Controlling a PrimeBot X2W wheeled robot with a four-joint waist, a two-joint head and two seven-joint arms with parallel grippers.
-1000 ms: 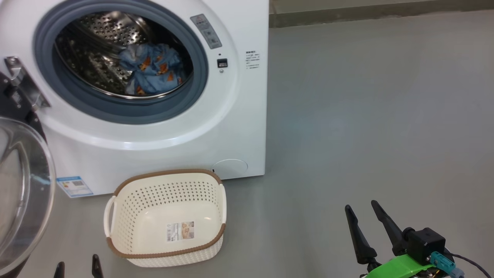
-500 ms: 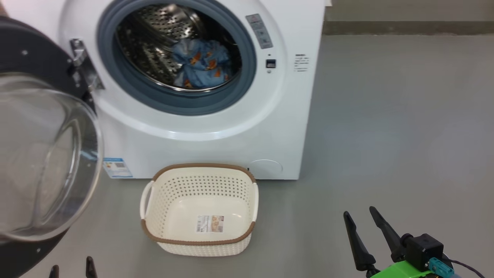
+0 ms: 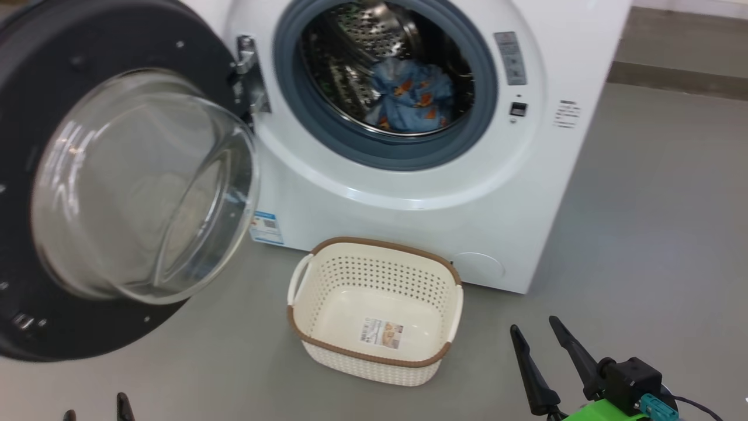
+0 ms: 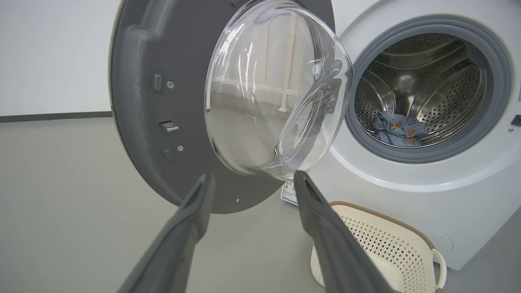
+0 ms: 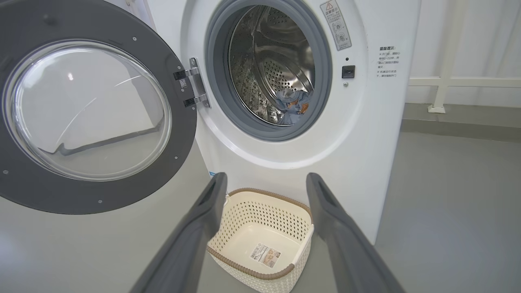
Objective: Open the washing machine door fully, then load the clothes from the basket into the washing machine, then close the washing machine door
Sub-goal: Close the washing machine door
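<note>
The washing machine (image 3: 409,216) has a smooth, faintly glossy white shell. Its drum (image 3: 350,70) is bright perforated steel, ringed by a matt grey rubber gasket (image 3: 374,155). In the drum lie the clothes (image 3: 412,99), soft crumpled cloth. The washing machine door (image 3: 134,41) is matt dark plastic around clear glossy glass. Before the machine, the basket (image 3: 380,369) is smooth cream plastic with a brown woven-look rim and a paper label (image 3: 381,333).

A grey floor (image 3: 654,222) fills the head view from two to five o'clock. In the right wrist view, at two o'clock, a white post (image 5: 449,49) crossed by a white rail (image 5: 488,82) stands with its flat foot on a low grey ledge (image 5: 468,122). In the left wrist view, a dark skirting strip (image 4: 53,118) runs beneath a pale wall (image 4: 53,53) at ten o'clock.
</note>
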